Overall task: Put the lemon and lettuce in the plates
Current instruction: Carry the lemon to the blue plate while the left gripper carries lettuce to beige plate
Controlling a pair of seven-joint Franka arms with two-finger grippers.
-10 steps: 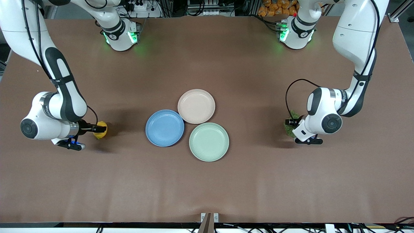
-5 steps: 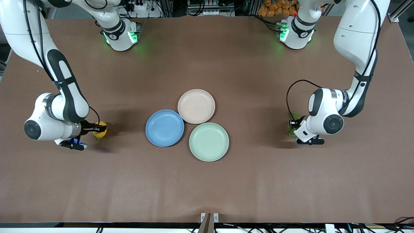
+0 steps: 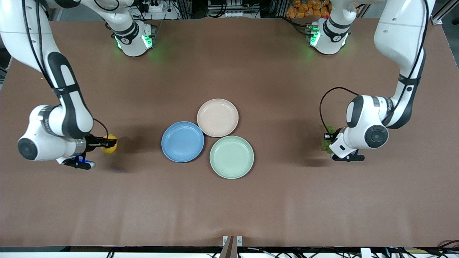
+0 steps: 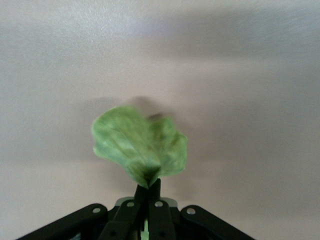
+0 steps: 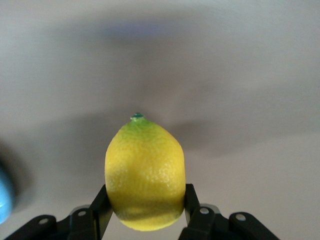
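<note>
My right gripper [image 3: 107,143] is shut on the yellow lemon [image 3: 109,144] and holds it above the table toward the right arm's end; in the right wrist view the lemon [image 5: 145,175] sits between the fingers [image 5: 101,202]. My left gripper [image 3: 327,137] is shut on the green lettuce leaf [image 3: 328,134] above the table toward the left arm's end; the leaf [image 4: 140,147] hangs pinched at its stem in my left gripper [image 4: 148,189]. The blue plate [image 3: 182,142] and the beige-pink plate [image 3: 217,117] lie mid-table, both empty.
A pale mint green plate [image 3: 231,157] lies touching the beige-pink one, nearest the front camera. The brown table [image 3: 229,200] stretches bare around the plates.
Both grippers have lifted a little with their loads. The right one drifted slightly toward the right arm's end, the left one toward the left arm's end.
</note>
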